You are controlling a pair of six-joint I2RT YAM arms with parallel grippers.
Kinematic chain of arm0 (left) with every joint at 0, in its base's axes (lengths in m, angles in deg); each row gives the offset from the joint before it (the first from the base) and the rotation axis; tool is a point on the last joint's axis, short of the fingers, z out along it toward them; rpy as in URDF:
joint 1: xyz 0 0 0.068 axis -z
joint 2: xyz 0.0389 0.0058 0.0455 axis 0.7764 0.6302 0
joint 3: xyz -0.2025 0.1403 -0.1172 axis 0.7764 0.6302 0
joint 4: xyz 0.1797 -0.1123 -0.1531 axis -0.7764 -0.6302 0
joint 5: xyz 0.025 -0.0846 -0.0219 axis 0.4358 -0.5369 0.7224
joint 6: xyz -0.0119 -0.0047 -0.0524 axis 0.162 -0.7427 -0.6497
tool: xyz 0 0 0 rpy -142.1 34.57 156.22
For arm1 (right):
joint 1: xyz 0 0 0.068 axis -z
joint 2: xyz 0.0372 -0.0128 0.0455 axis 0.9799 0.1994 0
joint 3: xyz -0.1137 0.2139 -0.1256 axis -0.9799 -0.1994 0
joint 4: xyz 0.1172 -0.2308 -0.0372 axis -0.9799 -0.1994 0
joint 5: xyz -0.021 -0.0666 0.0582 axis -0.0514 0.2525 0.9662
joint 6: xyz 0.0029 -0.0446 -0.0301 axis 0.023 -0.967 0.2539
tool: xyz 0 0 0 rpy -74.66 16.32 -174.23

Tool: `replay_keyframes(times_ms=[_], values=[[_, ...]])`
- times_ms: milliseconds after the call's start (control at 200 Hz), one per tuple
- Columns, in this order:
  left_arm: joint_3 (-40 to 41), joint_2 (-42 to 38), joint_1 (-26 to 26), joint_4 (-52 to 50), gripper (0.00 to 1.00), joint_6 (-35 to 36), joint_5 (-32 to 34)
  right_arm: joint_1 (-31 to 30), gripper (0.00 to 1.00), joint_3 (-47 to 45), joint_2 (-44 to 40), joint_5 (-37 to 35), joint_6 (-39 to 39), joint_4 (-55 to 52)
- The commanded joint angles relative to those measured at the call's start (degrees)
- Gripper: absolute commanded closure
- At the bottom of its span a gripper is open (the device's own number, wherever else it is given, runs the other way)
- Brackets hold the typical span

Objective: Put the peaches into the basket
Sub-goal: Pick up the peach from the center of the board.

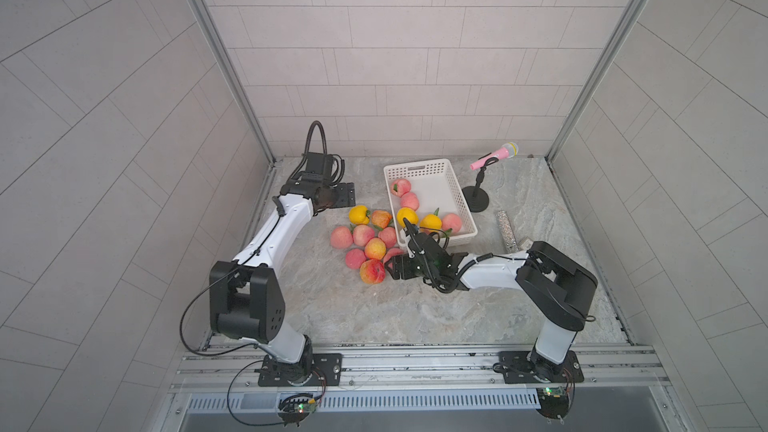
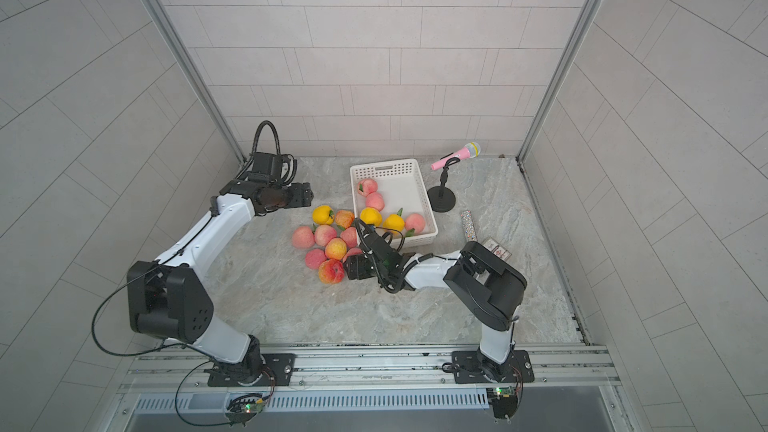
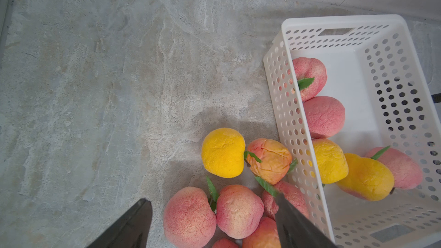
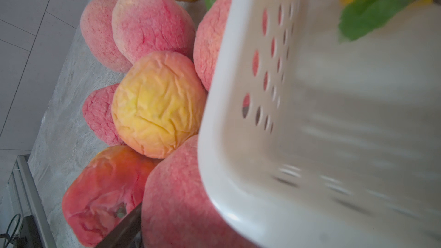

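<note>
The white perforated basket (image 1: 415,166) (image 2: 384,164) stands at the back centre with several peaches in it, pink (image 1: 401,187) and yellow (image 1: 431,222). Left of it, several more peaches lie in a pile on the table, among them a yellow one (image 1: 359,214) and a red-orange one (image 1: 372,271). My left gripper (image 1: 347,195) (image 3: 212,198) hangs open above the pile's far left edge, holding nothing. My right gripper (image 1: 392,265) sits low at the basket's near left corner. A pink peach (image 4: 179,199) fills the space beside its one visible finger (image 4: 124,230). The basket corner (image 4: 238,163) hides the other finger.
A pink toy microphone (image 1: 494,155) on a black stand (image 1: 476,204) is right of the basket. A glittery stick (image 1: 508,230) and a small card (image 1: 524,243) lie by the right arm's elbow. Tiled walls close in three sides.
</note>
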Motion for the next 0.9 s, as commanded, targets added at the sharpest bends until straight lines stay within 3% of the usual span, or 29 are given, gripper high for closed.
replay_keyframes(times_ms=[0, 175, 460, 680, 896], values=[[0.6, -0.2, -0.1, 0.8, 0.13, 0.4, -0.3, -0.1, 0.2, -0.3, 0.8, -1.4, 0.3, 0.3], [0.5, -0.2, 0.0, 0.8, 0.13, 0.5, -0.3, -0.1, 0.3, -1.2, -0.3, -1.2, 0.3, 1.5], [0.5, -0.3, 0.0, 0.7, 0.13, 0.6, -0.3, -0.2, 0.33, -3.8, -7.4, 1.1, -0.4, -2.4], [0.4, -0.4, 0.0, 0.6, 0.13, 0.7, -0.3, -0.2, 0.34, -5.7, -16.1, 3.8, -1.1, -10.2], [0.4, -0.2, 0.0, 0.7, 0.13, 0.8, -1.1, 1.1, 0.35, -3.6, -25.8, 0.9, -5.4, -20.2]])
